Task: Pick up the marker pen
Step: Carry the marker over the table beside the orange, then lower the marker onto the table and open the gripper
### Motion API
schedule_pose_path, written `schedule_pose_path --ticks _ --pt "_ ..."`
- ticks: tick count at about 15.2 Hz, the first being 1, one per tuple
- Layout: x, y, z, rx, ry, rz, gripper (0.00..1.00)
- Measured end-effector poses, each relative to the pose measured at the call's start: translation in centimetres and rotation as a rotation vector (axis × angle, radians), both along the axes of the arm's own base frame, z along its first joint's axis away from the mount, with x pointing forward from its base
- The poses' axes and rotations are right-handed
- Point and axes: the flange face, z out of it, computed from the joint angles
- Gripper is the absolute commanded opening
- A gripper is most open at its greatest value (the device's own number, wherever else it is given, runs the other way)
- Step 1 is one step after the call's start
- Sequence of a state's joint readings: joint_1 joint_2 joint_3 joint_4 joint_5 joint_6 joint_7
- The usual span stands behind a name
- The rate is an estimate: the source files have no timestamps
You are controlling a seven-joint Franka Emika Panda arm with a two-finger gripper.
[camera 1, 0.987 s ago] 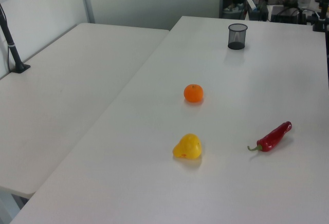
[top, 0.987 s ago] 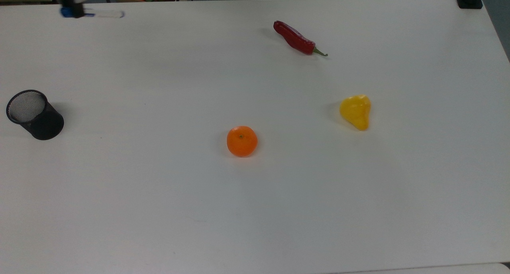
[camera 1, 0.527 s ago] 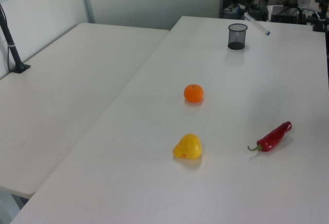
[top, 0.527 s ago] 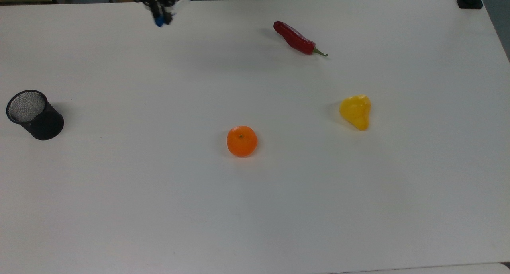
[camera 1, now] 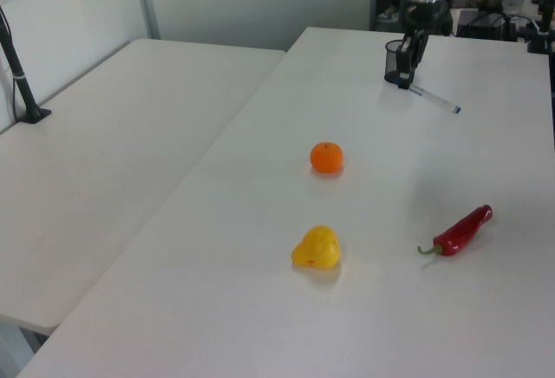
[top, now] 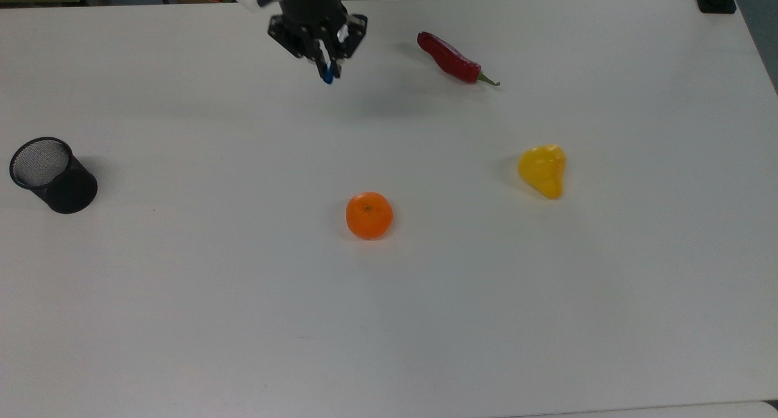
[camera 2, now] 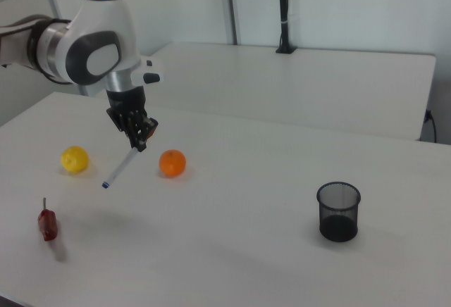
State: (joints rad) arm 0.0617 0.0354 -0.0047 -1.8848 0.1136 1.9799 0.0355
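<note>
Gripper (camera 2: 141,136) hangs above the table (camera 2: 246,251), fingers clamped on the downward-tilted marker pen (camera 2: 118,168).

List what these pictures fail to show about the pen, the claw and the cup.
- Marker pen: printed text too small in the right view; in the top view the claw covers all but its blue end.
- Mesh cup: partly behind the claw in the left view.
- Mesh cup's inside bottom: too dark to judge in the right view.
</note>
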Motion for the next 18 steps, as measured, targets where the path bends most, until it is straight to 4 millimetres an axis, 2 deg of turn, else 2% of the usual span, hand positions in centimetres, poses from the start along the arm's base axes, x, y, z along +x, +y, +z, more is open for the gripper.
schedule_pose_path --ticks 7,10,13,15,18 --pt "2.4 4.1 -9.5 -0.021 0.017 0.058 0.00" --pt "3.2 4.5 -12.1 -0.028 -0.002 0.061 0.00" --pt "3.6 4.8 -13.9 -0.039 0.000 0.071 0.02" --pt "3.7 5.2 -14.8 -0.042 0.001 0.078 0.13" --pt "3.8 5.5 -15.5 -0.043 0.000 0.081 0.49"
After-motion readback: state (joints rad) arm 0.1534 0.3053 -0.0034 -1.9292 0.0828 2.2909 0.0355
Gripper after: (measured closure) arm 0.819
